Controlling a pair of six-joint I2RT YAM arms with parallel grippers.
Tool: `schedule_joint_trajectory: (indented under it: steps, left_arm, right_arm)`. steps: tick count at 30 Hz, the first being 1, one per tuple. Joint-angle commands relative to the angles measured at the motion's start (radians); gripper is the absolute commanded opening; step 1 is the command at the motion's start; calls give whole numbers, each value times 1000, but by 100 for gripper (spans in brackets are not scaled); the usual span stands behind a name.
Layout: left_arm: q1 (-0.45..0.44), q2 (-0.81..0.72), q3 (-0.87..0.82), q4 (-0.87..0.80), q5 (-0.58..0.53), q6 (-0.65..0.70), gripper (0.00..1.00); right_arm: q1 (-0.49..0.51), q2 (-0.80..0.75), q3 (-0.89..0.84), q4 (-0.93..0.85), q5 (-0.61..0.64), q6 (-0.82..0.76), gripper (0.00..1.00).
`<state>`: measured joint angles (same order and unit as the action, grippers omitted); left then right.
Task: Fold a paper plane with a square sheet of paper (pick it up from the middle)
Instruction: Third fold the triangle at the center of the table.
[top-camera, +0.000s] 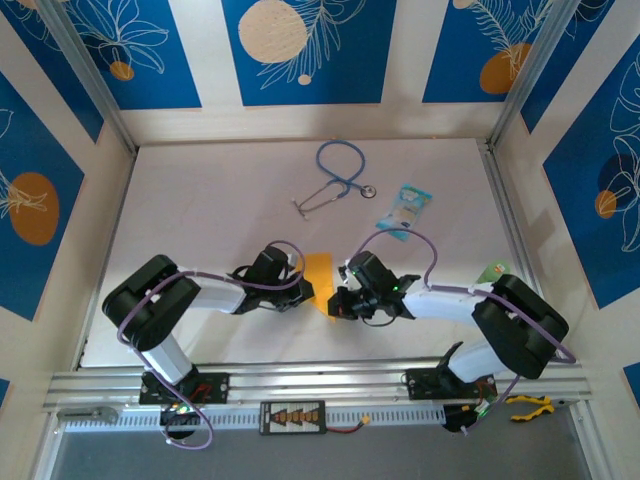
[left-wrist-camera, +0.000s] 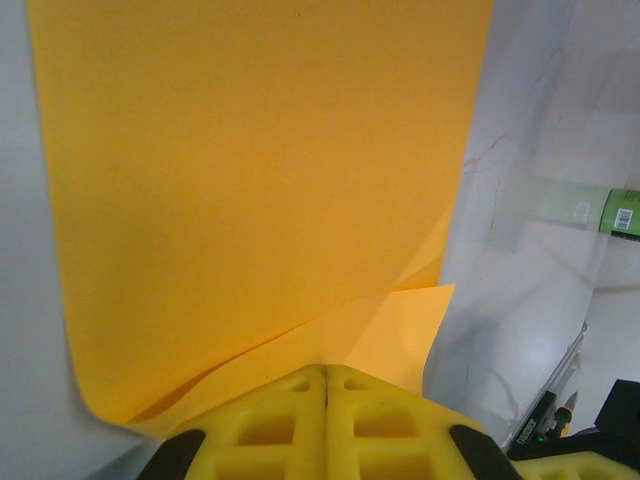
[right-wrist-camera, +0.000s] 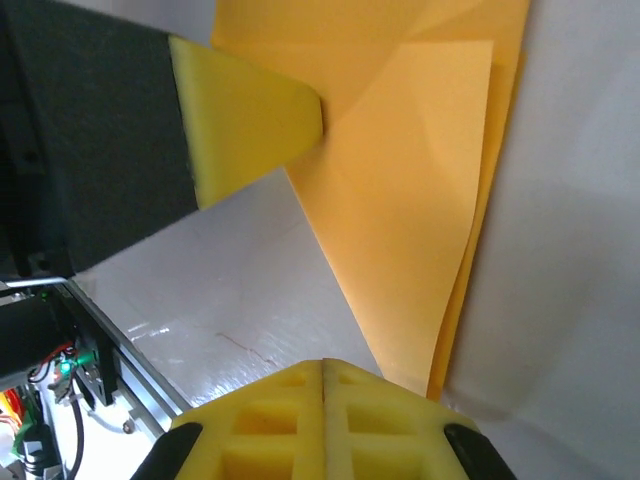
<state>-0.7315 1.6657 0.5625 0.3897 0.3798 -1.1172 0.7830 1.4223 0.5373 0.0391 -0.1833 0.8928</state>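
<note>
- Between my two wrists in the top view, the square sheet of paper (top-camera: 318, 270) lies on the white surface (top-camera: 200, 220) as a narrow orange-yellow strip, already folded in on itself. My left jaws reach it from the left and my right jaws from the right, both near its lower end. A stethoscope (top-camera: 335, 175) and a light-blue packet (top-camera: 405, 210) sit well apart from it, farther back.
- From the left wrist, my left jaws are pressed together with no gap. The sheet (left-wrist-camera: 260, 180) spreads out ahead of them in two layers, the upper one curling over at the near-left edge. Whether any paper is nipped between them I cannot tell.
- From the right wrist, my right jaws are likewise closed tight, with the sheet's (right-wrist-camera: 400, 200) near point just beside them. The tip of my left jaws touches its far-left edge. A slanted flap lies over the layer below.
- I judge the early folds made; a pointed nose, wings and firm creasing are still left.
</note>
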Motion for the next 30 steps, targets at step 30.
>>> schedule_joint_trajectory:
  steps: [30]
  left_arm:
    - [-99,-19,103,-209,-46,80,0]
  right_arm:
    - [-33,152,15,-57,14,9,0]
